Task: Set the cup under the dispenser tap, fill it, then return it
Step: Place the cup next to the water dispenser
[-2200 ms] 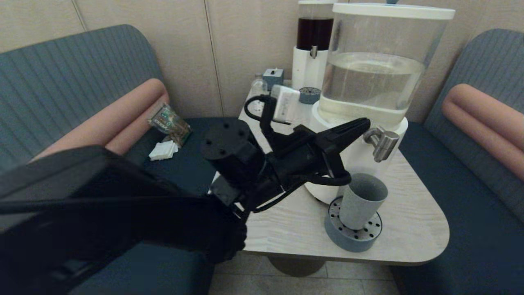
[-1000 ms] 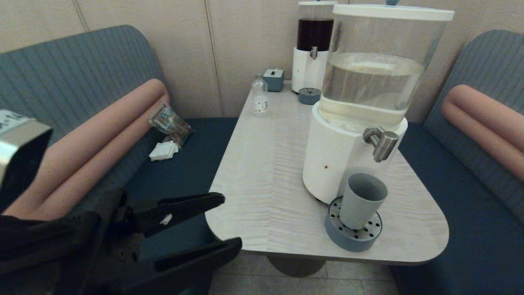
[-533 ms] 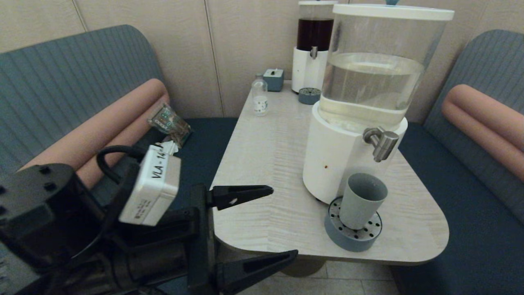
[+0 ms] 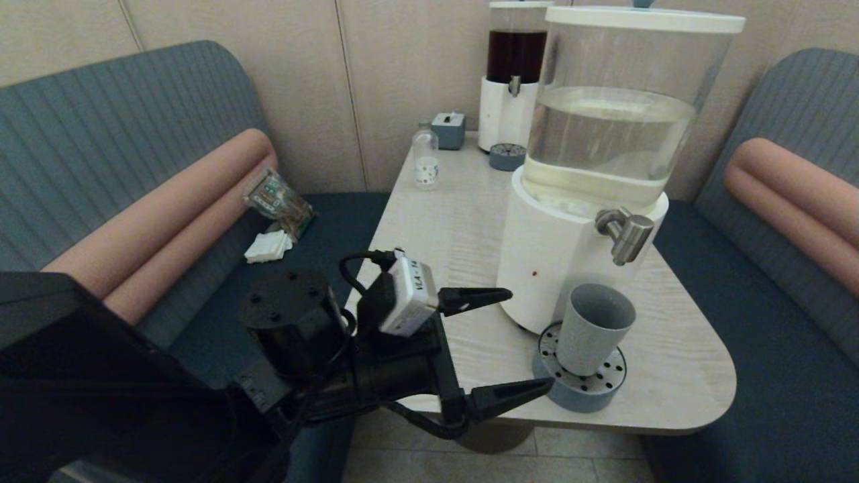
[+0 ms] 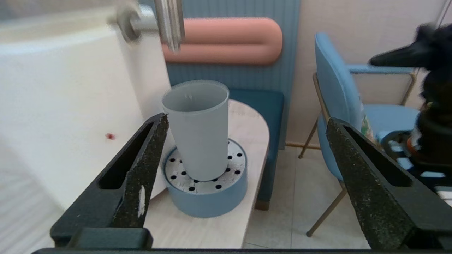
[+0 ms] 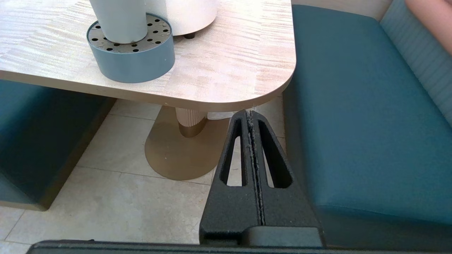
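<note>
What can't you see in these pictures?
- Whether the cup has water in it: the head view and left wrist view show only its upper inside wall, and the right wrist view cuts off its top.
- The tap's top: cut off by the left wrist view's edge and blurred.
- The bottle's label: too small in the head view.

Grey-blue cup (image 4: pixel 594 327) upright on drip tray (image 4: pixel 570 392) below dispenser tap (image 4: pixel 625 235), left end effector (image 4: pixel 517 342) wide apart nearby.
</note>
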`<state>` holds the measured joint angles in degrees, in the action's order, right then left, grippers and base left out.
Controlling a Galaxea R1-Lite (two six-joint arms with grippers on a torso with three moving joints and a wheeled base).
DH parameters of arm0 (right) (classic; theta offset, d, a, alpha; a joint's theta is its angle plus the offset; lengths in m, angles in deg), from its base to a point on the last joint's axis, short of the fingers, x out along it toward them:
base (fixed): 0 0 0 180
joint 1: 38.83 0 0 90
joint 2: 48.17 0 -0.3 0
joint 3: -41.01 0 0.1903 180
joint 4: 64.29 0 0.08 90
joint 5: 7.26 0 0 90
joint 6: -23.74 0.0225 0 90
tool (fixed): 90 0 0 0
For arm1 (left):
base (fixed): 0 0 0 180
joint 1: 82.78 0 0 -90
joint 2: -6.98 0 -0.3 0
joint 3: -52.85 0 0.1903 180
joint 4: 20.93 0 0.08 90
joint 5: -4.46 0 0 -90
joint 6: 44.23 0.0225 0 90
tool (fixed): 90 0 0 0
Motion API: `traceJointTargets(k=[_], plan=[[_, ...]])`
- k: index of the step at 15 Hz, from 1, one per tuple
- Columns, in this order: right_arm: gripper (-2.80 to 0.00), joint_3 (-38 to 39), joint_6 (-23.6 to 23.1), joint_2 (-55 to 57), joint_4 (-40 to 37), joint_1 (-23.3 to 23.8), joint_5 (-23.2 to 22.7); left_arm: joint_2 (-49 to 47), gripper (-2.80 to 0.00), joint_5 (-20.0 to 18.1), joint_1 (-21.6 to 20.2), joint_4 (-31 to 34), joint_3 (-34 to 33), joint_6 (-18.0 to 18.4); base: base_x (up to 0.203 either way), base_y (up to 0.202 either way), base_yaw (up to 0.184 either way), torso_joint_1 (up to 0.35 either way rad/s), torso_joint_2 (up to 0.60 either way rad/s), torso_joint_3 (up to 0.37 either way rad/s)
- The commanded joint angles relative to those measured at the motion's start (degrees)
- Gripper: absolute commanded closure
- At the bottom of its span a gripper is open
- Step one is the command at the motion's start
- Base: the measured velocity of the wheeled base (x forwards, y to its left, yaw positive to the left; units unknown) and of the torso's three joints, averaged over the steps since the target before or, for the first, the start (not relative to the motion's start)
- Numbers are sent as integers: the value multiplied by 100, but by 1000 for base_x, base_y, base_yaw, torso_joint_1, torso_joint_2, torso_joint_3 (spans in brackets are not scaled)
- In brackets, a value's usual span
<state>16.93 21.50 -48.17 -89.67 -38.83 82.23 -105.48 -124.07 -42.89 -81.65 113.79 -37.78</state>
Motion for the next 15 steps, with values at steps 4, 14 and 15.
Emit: traceJointTargets(k=[4, 14, 15], plan=[[0, 0, -4, 9, -1, 0, -2, -1390, -280, -104, 68, -136, 958, -23, 0, 0, 0, 0, 0, 0], [0, 0, -4, 9, -1, 0, -2, -2544, -280, 108, 329, -358, 2364, -753, 0, 0, 0, 0, 0, 0], [0, 0, -4, 9, -1, 0, -2, -2619, -280, 146, 333, -358, 2499, -792, 0, 0, 0, 0, 0, 0]])
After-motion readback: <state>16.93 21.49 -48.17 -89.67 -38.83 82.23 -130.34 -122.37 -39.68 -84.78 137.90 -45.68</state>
